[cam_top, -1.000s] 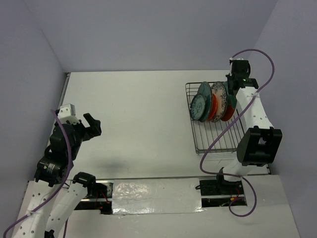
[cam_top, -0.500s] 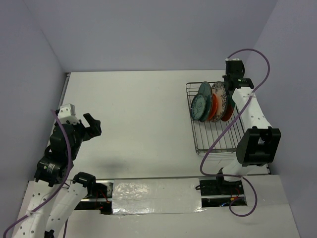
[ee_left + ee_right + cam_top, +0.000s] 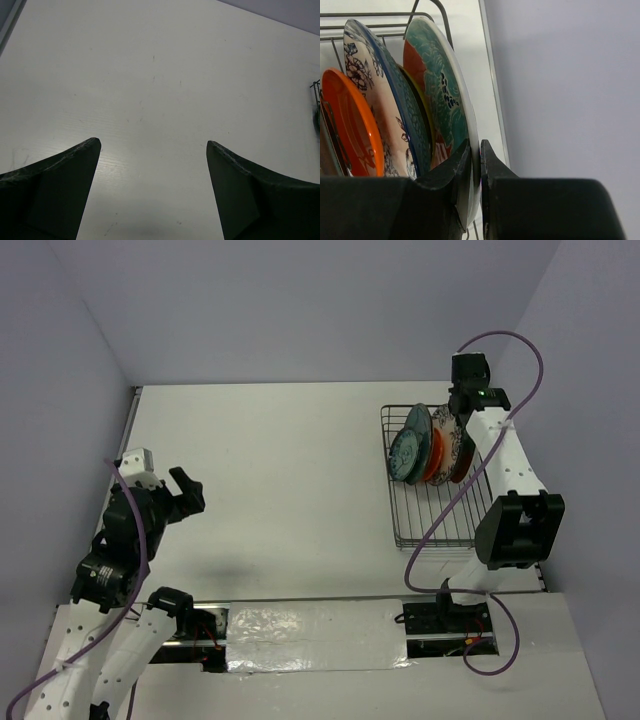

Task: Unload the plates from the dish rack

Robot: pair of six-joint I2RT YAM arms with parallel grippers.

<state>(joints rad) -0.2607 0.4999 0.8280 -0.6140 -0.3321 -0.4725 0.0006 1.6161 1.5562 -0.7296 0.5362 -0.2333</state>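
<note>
The dish rack (image 3: pixel 436 512), a dark wire basket, stands at the right of the table. Several plates stand on edge at its far end. From the right these are a teal-and-red mottled plate (image 3: pixel 440 85), a white plate with a blue floral rim (image 3: pixel 375 95) and an orange one (image 3: pixel 350 120). Teal plates (image 3: pixel 405 452) stand at the left of the row. My right gripper (image 3: pixel 475 150) is shut on the mottled plate's rim, one finger on each face. My left gripper (image 3: pixel 153 145) hangs open over bare table at the left, holding nothing.
The table's right edge and the purple side wall (image 3: pixel 560 75) run close beside the rack. The near half of the rack holds no plates. A purple cable (image 3: pixel 520 350) loops off the right arm. The rack's corner (image 3: pixel 316 87) shows at the far right of the left wrist view.
My right wrist has shifted a little back and to the left over the rack's far end, and its jaws have drawn in slightly on the plate's rim. The left arm has not moved.
</note>
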